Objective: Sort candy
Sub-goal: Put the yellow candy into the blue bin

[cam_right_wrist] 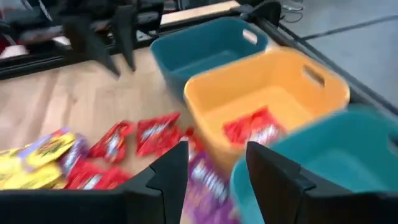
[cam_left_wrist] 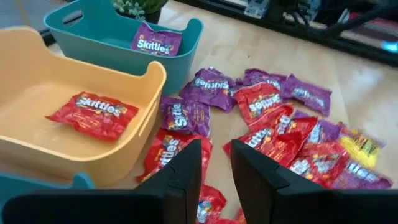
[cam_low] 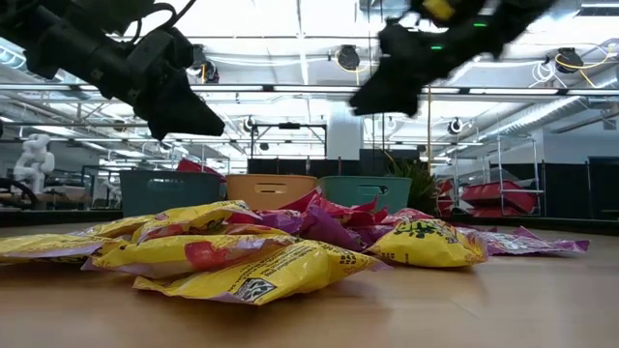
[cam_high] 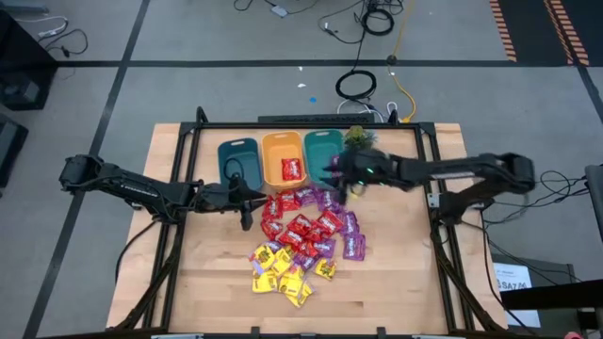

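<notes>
Red, purple and yellow candy packets lie in a heap (cam_high: 301, 235) on the wooden table, in front of three bins. The orange bin (cam_high: 283, 158) holds a red packet (cam_left_wrist: 93, 115). The right teal bin (cam_high: 320, 149) holds a purple packet (cam_left_wrist: 155, 40). The left teal bin (cam_high: 237, 160) shows nothing inside. My left gripper (cam_high: 247, 202) hovers open above the heap's far left edge, with nothing between its fingers (cam_left_wrist: 186, 180). My right gripper (cam_high: 337, 177) hangs open and empty in the air by the right teal bin's near side (cam_right_wrist: 214, 168).
A small green plant (cam_high: 358, 137) stands just behind and to the right of the right teal bin. Black frame bars (cam_high: 433, 202) run along the table's left and right sides. Bare wood lies to the left (cam_high: 203, 273) and right (cam_high: 405, 273) of the heap.
</notes>
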Tool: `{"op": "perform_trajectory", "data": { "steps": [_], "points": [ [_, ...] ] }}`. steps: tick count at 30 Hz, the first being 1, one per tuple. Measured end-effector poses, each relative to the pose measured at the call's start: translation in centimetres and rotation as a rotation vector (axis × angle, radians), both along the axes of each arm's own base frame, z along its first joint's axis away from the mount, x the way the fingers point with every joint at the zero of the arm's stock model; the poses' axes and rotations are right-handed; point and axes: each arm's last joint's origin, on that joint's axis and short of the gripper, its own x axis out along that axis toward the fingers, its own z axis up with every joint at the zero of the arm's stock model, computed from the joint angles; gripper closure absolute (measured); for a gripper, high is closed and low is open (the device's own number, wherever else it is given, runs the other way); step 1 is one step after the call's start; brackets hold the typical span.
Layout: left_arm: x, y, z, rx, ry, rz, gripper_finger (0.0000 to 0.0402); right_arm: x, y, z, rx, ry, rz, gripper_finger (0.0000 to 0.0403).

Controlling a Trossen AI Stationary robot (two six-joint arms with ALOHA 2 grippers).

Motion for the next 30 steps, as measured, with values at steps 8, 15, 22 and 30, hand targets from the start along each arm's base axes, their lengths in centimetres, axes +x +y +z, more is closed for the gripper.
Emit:
{"op": "perform_trajectory", "data": {
  "steps": [8,15,22,30],
  "points": [
    [0.0,0.2,0.0,-0.006,0.006,-0.016,0.0246,-7.3,3.8,-3.7,0.111,-0.144,-0.150,0.0250],
    [0.0,0.4,0.0,0.022,0.000,0.006,0.0204,-9.4,6.2,-5.8,0.158,-0.212,-0.137,0.0250],
    [0.0,0.1,-0.1,-0.002,0.009,-0.013,0.0203,-9.5,7.5,-6.2,0.119,-0.197,-0.147,0.0250],
    [-0.8,-2.7,-0.5,0.090,0.051,0.018,0.0203,-9.5,7.6,-6.2,0.117,-0.191,-0.140,0.0250]
  ]
}}
